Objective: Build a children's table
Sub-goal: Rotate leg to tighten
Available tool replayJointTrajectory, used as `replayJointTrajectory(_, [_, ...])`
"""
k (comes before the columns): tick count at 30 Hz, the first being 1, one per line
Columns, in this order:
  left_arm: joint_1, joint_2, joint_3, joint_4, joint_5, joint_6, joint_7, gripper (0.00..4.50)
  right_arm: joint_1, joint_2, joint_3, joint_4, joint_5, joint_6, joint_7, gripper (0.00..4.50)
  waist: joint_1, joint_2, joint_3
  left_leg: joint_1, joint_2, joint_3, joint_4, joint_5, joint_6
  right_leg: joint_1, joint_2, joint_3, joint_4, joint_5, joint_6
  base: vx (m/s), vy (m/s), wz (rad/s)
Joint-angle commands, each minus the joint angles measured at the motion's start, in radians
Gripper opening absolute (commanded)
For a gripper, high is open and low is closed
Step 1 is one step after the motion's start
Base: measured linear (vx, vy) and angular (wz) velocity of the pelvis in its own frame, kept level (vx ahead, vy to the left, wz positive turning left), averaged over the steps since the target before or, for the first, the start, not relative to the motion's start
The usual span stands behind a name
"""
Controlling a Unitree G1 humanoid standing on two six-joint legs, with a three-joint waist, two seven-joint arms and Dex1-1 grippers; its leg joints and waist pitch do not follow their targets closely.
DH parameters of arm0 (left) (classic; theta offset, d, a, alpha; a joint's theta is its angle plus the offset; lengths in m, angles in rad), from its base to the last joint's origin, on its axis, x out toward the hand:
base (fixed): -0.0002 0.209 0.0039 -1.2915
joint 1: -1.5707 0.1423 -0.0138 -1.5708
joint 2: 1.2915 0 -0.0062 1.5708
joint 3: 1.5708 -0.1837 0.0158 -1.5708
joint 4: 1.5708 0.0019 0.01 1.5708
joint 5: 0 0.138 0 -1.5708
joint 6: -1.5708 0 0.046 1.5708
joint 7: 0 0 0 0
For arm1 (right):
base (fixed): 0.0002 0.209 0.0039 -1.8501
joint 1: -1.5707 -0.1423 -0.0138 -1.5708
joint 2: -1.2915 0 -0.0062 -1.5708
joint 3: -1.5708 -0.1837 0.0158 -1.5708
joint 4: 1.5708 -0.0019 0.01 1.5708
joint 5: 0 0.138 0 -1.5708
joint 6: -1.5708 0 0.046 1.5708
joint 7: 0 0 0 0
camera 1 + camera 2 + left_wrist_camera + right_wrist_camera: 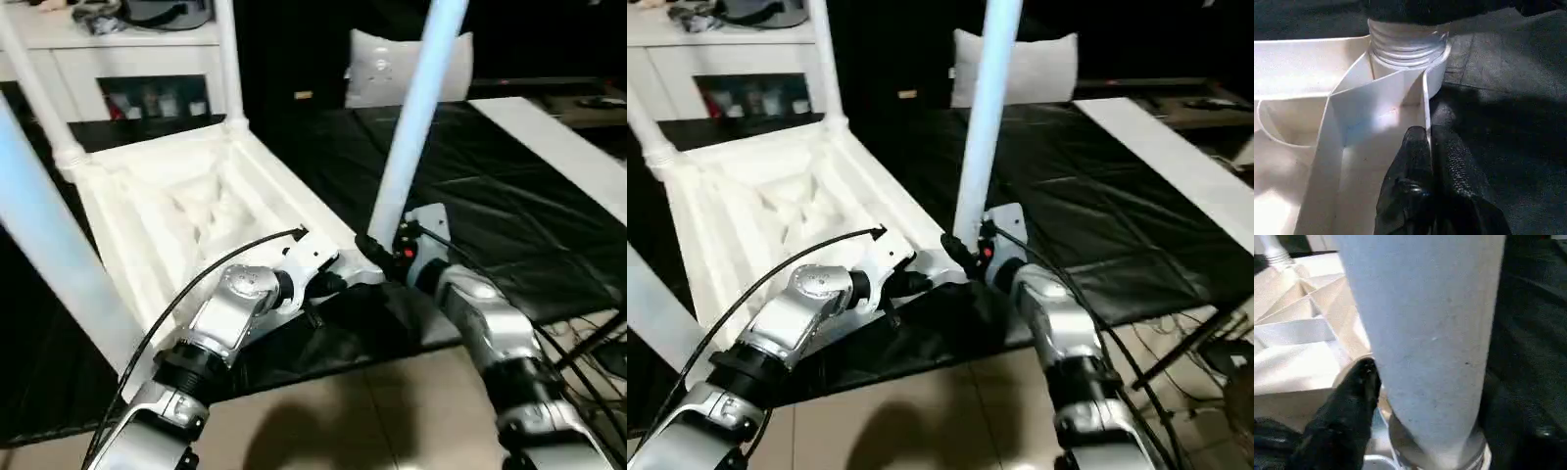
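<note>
Four long tapered white plastic legs stand up from the upside-down white plastic table top [186,211], which lies ribs-up on the black-covered worktop [509,206], left of centre. One leg rises at the far left corner [39,93], one at the far right corner [227,59], one slants large along the near left edge [49,250], and the nearest leg [416,117] stands in the near right corner socket [1408,46], its threaded collar showing.

Left tool [1427,161] is pinched closed on the thin upright wall of the top, just beside that socket, steadying the corner. Right tool [384,252] sits at the base of the nearest leg; one black finger [1359,382] lies against the leg's side, but whether it grips or stands loose I cannot tell.

Judging by the look, the plastic is light, hollow and stiff, and smooth enough to slip under a twisting hold. The leg is best taken low, near the collar, where it is widest and leverage on the thread is least likely to tilt it; the ribbed wall gives a sound purchase for holding the top.

A pale grey cushion [377,64] stands at the far side.
</note>
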Motion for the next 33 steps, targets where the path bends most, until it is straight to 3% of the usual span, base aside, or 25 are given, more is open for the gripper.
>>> replayJointTrajectory(1, [-0.014,0.011,-0.025,-0.033,-0.017,-0.07,-0.054,0.0,0.006,-0.026,0.025,-0.043,0.012,0.01,0.067,3.45,0.012,-0.006,-0.069,-0.007,0.036,-0.009,-0.07,-0.164,0.046,0.058,-0.066,0.072,-0.058,-0.284,-0.131,0.0,0.0,0.0])
replayJointTrajectory(2, [-0.009,0.026,-0.03,-0.029,-0.022,-0.099,-0.087,0.0,0.012,-0.057,0.034,-0.054,0.018,-0.001,0.119,3.55,0.015,-0.008,-0.068,-0.013,0.032,-0.008,-0.067,-0.14,0.06,0.059,-0.063,0.074,-0.052,-0.257,-0.139,0.0,0.0,0.0])
replayJointTrajectory(5, [0.0,0.067,-0.046,-0.011,-0.03,-0.186,-0.174,0.0,0.032,-0.13,0.049,-0.084,0.031,-0.018,0.237,3.75,0.038,-0.001,-0.068,-0.008,0.038,-0.004,-0.065,-0.107,0.081,0.058,-0.065,0.076,-0.052,-0.236,-0.136,0.0,0.0,0.0])
replayJointTrajectory(6, [0.001,0.076,-0.049,-0.007,-0.032,-0.194,-0.192,0.0,0.036,-0.147,0.052,-0.089,0.031,-0.024,0.262,3.84,0.04,-0.002,-0.067,-0.007,0.039,-0.003,-0.065,-0.105,0.082,0.056,-0.063,0.077,-0.051,-0.231,-0.139,0.0,0.0,0.0])
replayJointTrajectory(7, [0.001,0.084,-0.051,-0.003,-0.034,-0.203,-0.206,0.0,0.039,-0.16,0.054,-0.095,0.03,-0.025,0.281,3.92,0.045,0.004,-0.068,-0.005,0.042,-0.004,-0.066,-0.108,0.074,0.056,-0.063,0.076,-0.049,-0.229,-0.146,0.0,0.0,0.0])
replayJointTrajectory(13, [-0.001,0.171,-0.102,0.004,-0.037,-0.276,-0.38,0.0,0.053,-0.294,0.083,-0.105,0.046,-0.062,0.528,4.09,0.059,0.002,-0.063,0.004,0.043,-0.003,-0.07,-0.179,0.054,0.055,-0.06,0.081,-0.05,-0.259,-0.161,0.0,0.0,0.0])
replayJointTrajectory(14, [0.0,0.184,-0.112,0.002,-0.037,-0.287,-0.407,0.0,0.054,-0.311,0.091,-0.105,0.052,-0.07,0.568,3.81,0.06,0.002,-0.063,0.004,0.044,-0.003,-0.07,-0.18,0.054,0.056,-0.061,0.081,-0.051,-0.266,-0.159,0.0,0.0,0.0])
replayJointTrajectory(17, [0.002,0.212,-0.127,0.0,-0.039,-0.323,-0.469,0.0,0.063,-0.344,0.111,-0.119,0.069,-0.07,0.653,3.68,0.067,0.0,-0.064,0.003,0.044,-0.004,-0.07,-0.178,0.053,0.057,-0.062,0.08,-0.051,-0.283,-0.156,0.0,0.0,0.0])
replayJointTrajectory(23, [-0.003,0.25,-0.157,0.001,-0.034,-0.374,-0.55,0.0,0.068,-0.364,0.142,-0.131,0.11,-0.035,0.783,2.98,0.084,-0.001,-0.065,0.005,0.049,-0.003,-0.069,-0.168,0.049,0.054,-0.061,0.08,-0.049,-0.291,-0.158,0.0,0.0,0.0])
replayJointTrajectory(27, [-0.004,0.257,-0.164,0.008,-0.035,-0.402,-0.578,0.0,0.07,-0.368,0.179,-0.134,0.108,-0.009,0.839,2.69,0.087,-0.002,-0.064,0.003,0.049,-0.004,-0.069,-0.17,0.042,0.055,-0.062,0.08,-0.049,-0.301,-0.155,0.0,0.0,0.0])
replayJointTrajectory(33, [0.0,0.256,-0.165,0.011,-0.036,-0.412,-0.59,0.0,0.073,-0.37,0.189,-0.14,0.114,0.009,0.866,2.15,0.091,-0.001,-0.064,0.005,0.048,-0.003,-0.069,-0.172,0.035,0.054,-0.062,0.08,-0.052,-0.318,-0.147,0.0,0.0,0.0])
